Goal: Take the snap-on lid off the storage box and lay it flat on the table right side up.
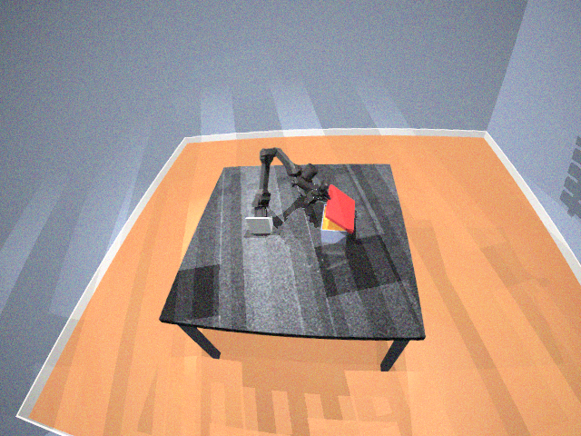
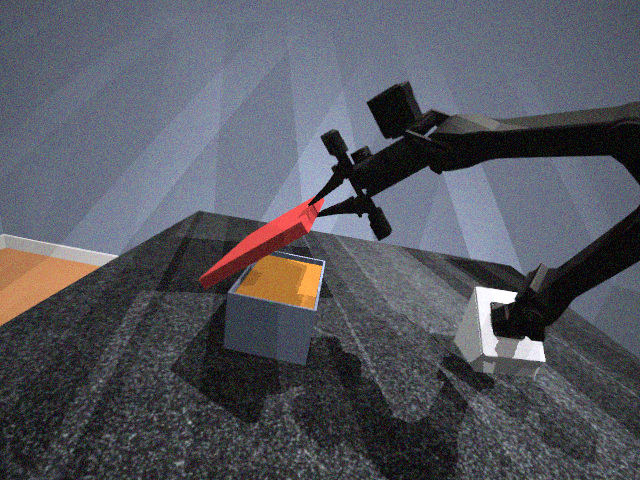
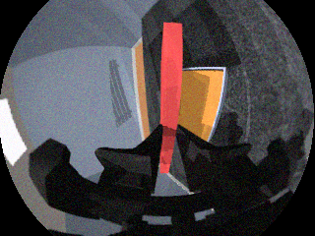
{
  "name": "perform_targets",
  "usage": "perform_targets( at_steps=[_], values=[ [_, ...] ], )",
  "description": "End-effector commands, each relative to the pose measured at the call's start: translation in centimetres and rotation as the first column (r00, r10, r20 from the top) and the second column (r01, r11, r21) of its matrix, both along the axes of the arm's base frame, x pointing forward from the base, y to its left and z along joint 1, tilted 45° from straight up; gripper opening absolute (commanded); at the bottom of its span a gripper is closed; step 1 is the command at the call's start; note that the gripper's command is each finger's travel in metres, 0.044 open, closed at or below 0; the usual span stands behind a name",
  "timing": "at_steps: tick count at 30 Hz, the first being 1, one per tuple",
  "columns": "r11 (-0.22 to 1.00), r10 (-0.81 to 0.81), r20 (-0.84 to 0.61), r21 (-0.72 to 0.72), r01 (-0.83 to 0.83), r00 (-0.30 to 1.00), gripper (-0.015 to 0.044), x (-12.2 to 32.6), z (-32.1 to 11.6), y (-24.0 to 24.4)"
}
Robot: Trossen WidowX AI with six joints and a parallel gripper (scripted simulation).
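Observation:
The red lid is tilted steeply over the storage box, its near-arm edge raised and its far edge low beyond the box's far side. My gripper is shut on the raised edge of the lid. The grey-blue storage box stands upright on the table, its top open to view, with an orange inside. Whether the lid's low edge touches the box rim is hard to tell.
The black speckled table carries the box and the arm's white base block. The box stands to the right of the base in the top view. Dark shadows fall around the box.

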State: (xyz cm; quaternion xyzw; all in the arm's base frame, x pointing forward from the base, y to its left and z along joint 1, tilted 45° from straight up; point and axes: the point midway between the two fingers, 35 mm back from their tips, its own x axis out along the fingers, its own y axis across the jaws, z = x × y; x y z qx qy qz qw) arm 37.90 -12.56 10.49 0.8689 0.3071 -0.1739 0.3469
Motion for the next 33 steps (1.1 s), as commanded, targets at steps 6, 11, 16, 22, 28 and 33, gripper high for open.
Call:
perform_targets(
  at_steps=[6, 11, 16, 22, 28, 33],
  values=[
    [1.000, -0.002, 0.016, -0.010, 0.002, 1.000, 0.0000, 0.1, 0.9, -0.8],
    [1.000, -0.002, 0.016, -0.009, 0.002, 1.000, 0.0000, 0.0, 1.2, 0.4],
    [1.000, -0.002, 0.016, -0.009, 0.002, 1.000, 0.0000, -0.1, 1.9, 1.1],
    [1.000, -0.002, 0.016, -0.008, 0.002, 1.000, 0.0000, -0.1, 2.7, 2.0],
    [1.000, -0.002, 0.015, -0.008, 0.002, 1.000, 0.0000, -0.2, 3.5, 2.8],
    [1.000, -0.002, 0.015, -0.007, 0.002, 1.000, 0.0000, -0.2, 4.2, 3.5]
  ],
)
